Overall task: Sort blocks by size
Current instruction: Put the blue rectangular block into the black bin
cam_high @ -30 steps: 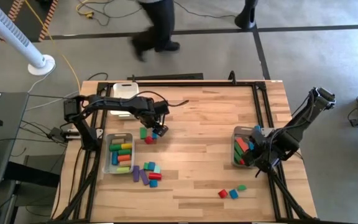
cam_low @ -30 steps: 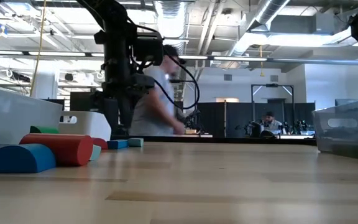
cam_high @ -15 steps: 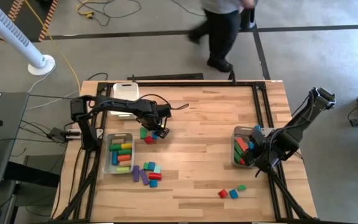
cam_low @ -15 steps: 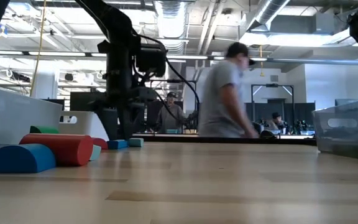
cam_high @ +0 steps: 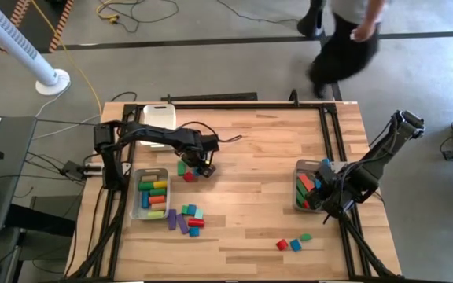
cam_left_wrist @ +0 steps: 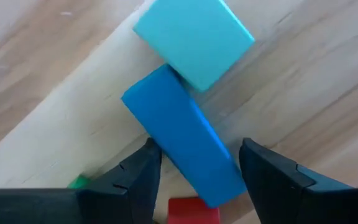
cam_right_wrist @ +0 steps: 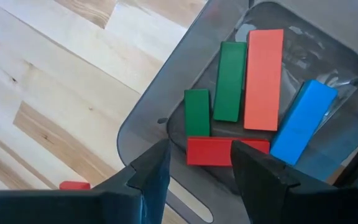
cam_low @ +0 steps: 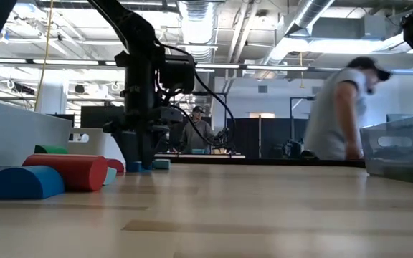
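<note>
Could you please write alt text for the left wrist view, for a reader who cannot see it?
The left tool points down at the wooden table, its two dark fingers open on either side of a blue bar block. A light teal cube touches the bar's far end, and a red block and a bit of green block show near the fingers.

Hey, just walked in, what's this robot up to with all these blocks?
It is sorting toy blocks into bins. The left pincer is down at the table with its open fingers on either side of a blue bar, not yet gripping it; a teal cube lies at the bar's far end. The right pincer hovers open over the right bin, which holds long red, green and blue bars. Loose blocks lie beside the left bin.
</note>
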`<action>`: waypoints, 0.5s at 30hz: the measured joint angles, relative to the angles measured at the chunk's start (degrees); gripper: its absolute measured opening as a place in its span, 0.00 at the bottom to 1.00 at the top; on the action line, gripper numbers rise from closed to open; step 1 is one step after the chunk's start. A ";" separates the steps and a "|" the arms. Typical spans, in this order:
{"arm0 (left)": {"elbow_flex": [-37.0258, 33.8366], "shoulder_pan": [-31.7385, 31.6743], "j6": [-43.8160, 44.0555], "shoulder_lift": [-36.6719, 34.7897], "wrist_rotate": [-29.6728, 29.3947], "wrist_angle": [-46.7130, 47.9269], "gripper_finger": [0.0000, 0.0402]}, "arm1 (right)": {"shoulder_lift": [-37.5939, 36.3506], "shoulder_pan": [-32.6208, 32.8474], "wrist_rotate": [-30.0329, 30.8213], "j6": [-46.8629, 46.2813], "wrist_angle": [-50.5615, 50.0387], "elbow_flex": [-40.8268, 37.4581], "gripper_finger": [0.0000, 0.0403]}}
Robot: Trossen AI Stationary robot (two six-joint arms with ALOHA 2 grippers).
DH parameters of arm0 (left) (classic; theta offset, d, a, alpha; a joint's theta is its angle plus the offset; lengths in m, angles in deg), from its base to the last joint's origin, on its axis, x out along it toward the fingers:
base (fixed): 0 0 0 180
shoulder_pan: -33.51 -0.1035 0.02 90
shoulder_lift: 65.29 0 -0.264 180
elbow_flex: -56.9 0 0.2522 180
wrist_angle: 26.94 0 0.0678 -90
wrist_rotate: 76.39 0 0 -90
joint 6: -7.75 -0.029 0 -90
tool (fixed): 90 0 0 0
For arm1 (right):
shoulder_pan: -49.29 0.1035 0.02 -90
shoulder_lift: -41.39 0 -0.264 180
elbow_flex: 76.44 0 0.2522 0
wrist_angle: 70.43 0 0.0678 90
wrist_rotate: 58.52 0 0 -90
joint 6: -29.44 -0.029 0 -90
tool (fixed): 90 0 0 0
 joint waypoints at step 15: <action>4.17 2.98 -9.66 0.31 2.35 3.72 0.25 | 0.01 0.00 0.00 0.46 2.59 0.00 0.49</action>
